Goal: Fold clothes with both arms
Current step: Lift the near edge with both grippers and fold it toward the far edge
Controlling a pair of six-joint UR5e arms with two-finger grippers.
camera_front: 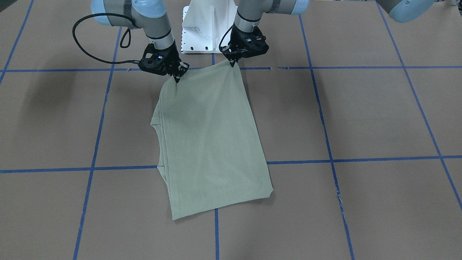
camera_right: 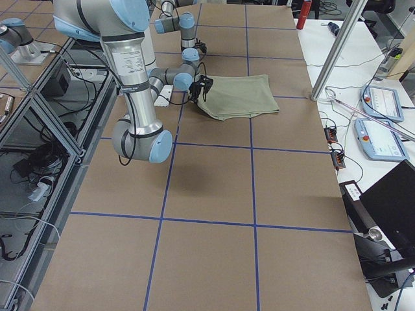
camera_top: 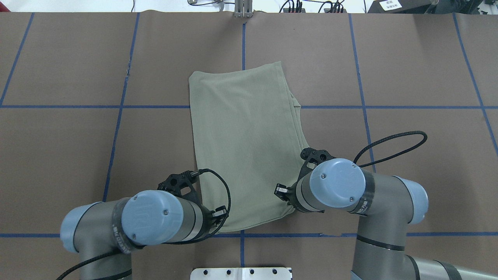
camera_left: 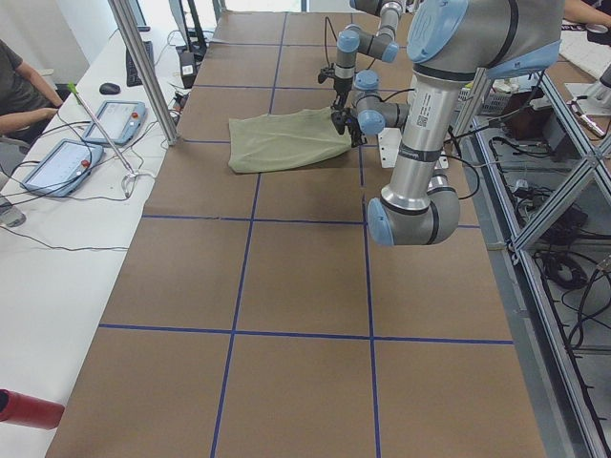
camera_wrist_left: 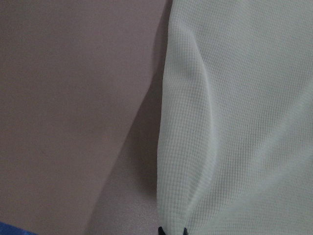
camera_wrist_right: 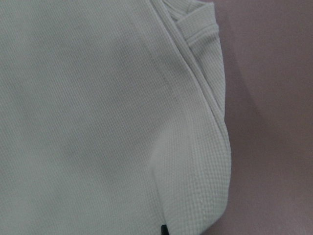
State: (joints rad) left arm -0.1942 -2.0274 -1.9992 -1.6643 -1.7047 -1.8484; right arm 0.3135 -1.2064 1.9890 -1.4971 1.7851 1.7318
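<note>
Sage-green knit, the folded long-sleeved shirt [camera_front: 213,144] lies partly raised off the brown, blue-taped tabletop [camera_front: 361,119], just in front of the white metal pedestal [camera_front: 202,32]. The jaws of the silver-grey tubular left arm [camera_top: 151,217] and right arm [camera_top: 338,184] are each pinched closed on a shirt corner nearest the pedestal.

Left arm [camera_top: 105,262], right arm [camera_top: 383,194]: silver-grey tubes, light blue joint caps [camera_top: 336,182], looped black cables [camera_top: 412,132].
</note>
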